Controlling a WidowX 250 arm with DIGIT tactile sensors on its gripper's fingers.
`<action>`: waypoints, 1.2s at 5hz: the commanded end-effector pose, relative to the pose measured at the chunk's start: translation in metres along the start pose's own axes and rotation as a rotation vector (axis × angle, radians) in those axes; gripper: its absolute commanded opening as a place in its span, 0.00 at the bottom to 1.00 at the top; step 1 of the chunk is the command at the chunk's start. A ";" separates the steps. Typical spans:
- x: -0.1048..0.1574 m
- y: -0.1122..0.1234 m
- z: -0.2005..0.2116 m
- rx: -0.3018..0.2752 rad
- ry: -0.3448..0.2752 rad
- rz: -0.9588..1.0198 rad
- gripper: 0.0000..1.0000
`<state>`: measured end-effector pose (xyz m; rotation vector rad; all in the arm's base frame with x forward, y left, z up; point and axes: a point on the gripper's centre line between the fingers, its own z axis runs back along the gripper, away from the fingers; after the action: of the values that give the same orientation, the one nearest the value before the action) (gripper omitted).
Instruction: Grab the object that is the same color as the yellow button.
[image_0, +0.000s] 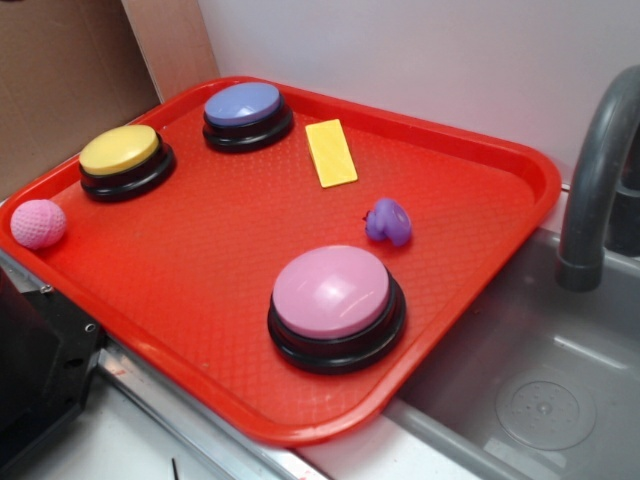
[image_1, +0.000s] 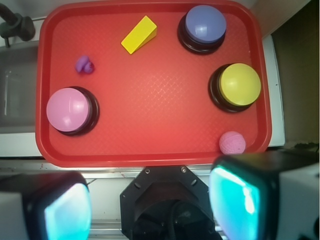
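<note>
A red tray (image_0: 480, 250) sits beside a grey sink (image_0: 540, 390). The yellow block (image_0: 331, 152) lies flat near the far rim, just beside the blue-purple button (image_0: 246, 112), apart from the yellow button (image_0: 122, 158). Open tray floor spreads mid-tray. The gripper (image_1: 150, 210) hovers off the near edge, fingers spread apart.

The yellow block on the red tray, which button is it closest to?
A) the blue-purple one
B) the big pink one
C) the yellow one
A: the yellow block lies right beside the blue-purple button, while the yellow button and the pink button sit farther off.
</note>
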<state>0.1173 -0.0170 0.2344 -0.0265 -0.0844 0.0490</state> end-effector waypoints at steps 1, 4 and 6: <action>0.055 0.003 -0.036 0.040 0.022 0.336 1.00; 0.055 0.003 -0.036 0.040 0.022 0.336 1.00; 0.078 -0.007 -0.084 0.122 0.000 0.407 1.00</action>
<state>0.1992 -0.0222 0.1477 0.0915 -0.0429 0.4735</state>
